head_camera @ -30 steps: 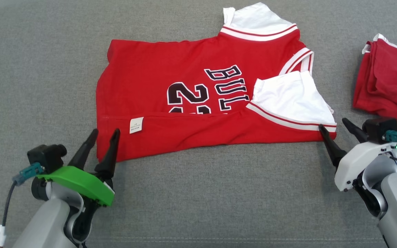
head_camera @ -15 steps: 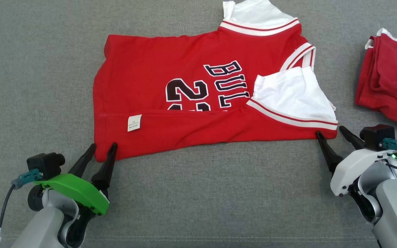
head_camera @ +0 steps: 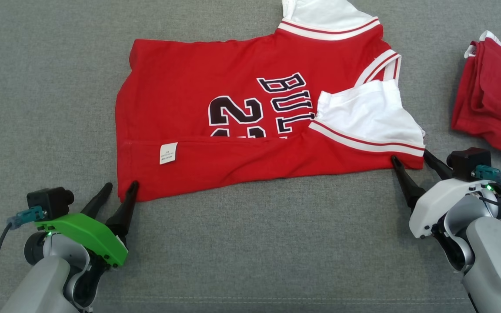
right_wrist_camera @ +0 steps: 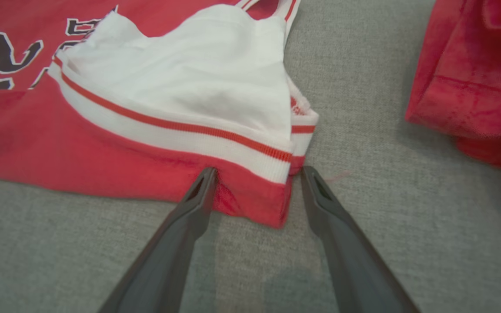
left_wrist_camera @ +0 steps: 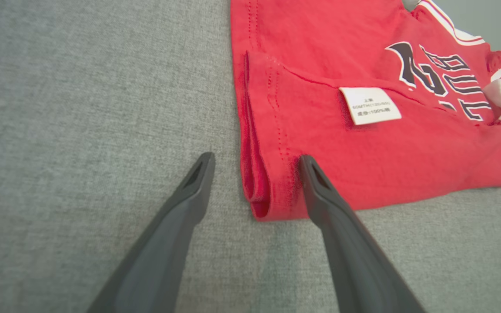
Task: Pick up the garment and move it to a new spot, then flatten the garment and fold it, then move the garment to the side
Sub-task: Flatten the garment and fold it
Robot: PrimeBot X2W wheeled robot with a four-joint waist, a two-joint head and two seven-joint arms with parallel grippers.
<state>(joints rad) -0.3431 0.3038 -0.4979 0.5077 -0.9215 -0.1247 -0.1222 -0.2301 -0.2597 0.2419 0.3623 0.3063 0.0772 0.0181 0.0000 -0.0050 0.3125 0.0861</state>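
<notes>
The garment (head_camera: 233, 87) is a red jersey with white sleeves and dark lettering, lying on the grey cloth surface with its near long edge folded over. My left gripper (head_camera: 120, 191) is open, its fingers straddling the jersey's near left corner (left_wrist_camera: 261, 198). My right gripper (head_camera: 409, 157) is open too, with the near right corner (right_wrist_camera: 255, 198) below the white sleeve (right_wrist_camera: 198, 82) between its fingers. Neither gripper has closed on the fabric.
A second red garment (head_camera: 494, 95) lies bunched at the right, close to my right arm, also seen in the right wrist view as red cloth (right_wrist_camera: 472, 82). The grey padded surface (head_camera: 255, 243) stretches bare toward the front edge.
The head view has shifted slightly. Both grippers stay open at the jersey's near corners, and the right one has edged inward so the corner lies between its fingers.
</notes>
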